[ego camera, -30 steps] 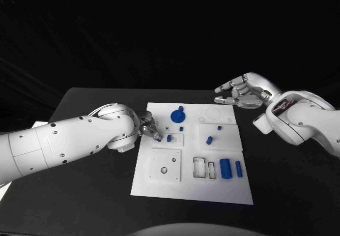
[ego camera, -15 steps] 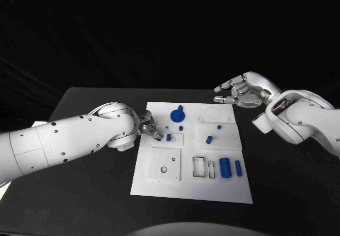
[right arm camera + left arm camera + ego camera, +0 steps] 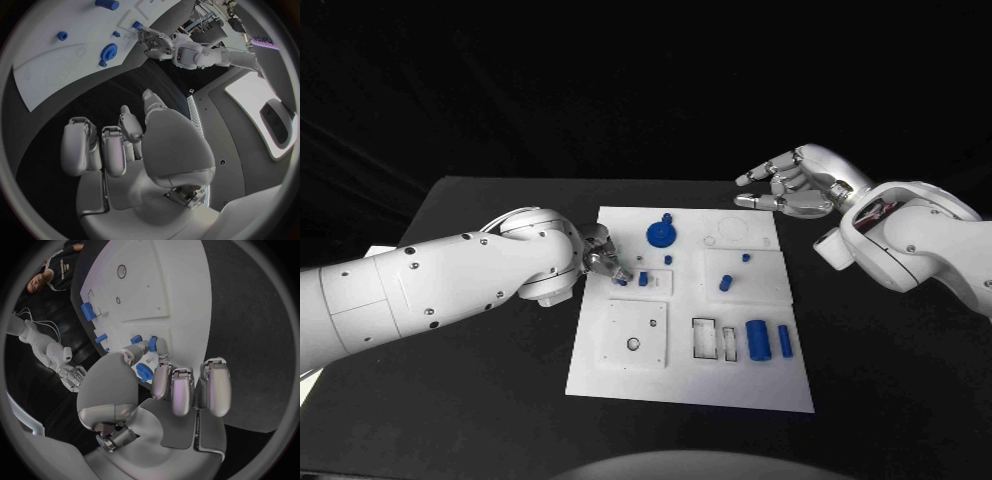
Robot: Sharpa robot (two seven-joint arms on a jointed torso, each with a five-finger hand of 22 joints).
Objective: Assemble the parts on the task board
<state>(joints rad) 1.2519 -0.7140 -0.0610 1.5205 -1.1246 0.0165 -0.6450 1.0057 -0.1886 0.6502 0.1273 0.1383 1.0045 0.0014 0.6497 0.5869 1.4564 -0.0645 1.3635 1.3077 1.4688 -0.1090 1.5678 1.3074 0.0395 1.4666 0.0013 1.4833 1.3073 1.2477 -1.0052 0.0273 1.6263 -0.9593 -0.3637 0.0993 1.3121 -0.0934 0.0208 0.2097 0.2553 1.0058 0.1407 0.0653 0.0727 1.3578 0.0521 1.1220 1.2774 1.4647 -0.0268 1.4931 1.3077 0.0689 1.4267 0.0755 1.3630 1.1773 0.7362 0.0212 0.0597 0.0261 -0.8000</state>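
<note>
You have a black bench [image 3: 488, 400] in front of you, with darkness behind it and nothing of the room to make out from the head camera. The white task board [image 3: 689, 390] lies in the middle of it, its long axis running away from you, the near end bare.

Nearest on the board, toward its right side, a large blue cylinder [image 3: 759, 341] lies flat with its long axis pointing away from you, and a slimmer blue bar [image 3: 786, 343] lies just beside it, parallel. To their left sit two narrow rectangular slots [image 3: 708, 340], and further left a square plate with a round hole [image 3: 633, 346].

Further up, a short blue peg [image 3: 727, 285] lies tilted near the board's middle, with a smaller blue piece [image 3: 746, 261] beyond it.

At the board's left edge, the left robot hand [image 3: 602, 257] has its fingertips down at a small blue part [image 3: 620, 281]; in the wrist camera the thumb and a finger close around it [image 3: 136, 340], other fingers curled. Another small blue part [image 3: 645, 280] stands just beside.

Beyond lies a blue round disc [image 3: 661, 236].

Farthest, the right robot hand [image 3: 795, 185] hovers off the board's far right corner, fingers loosely spread, holding nothing.
</note>
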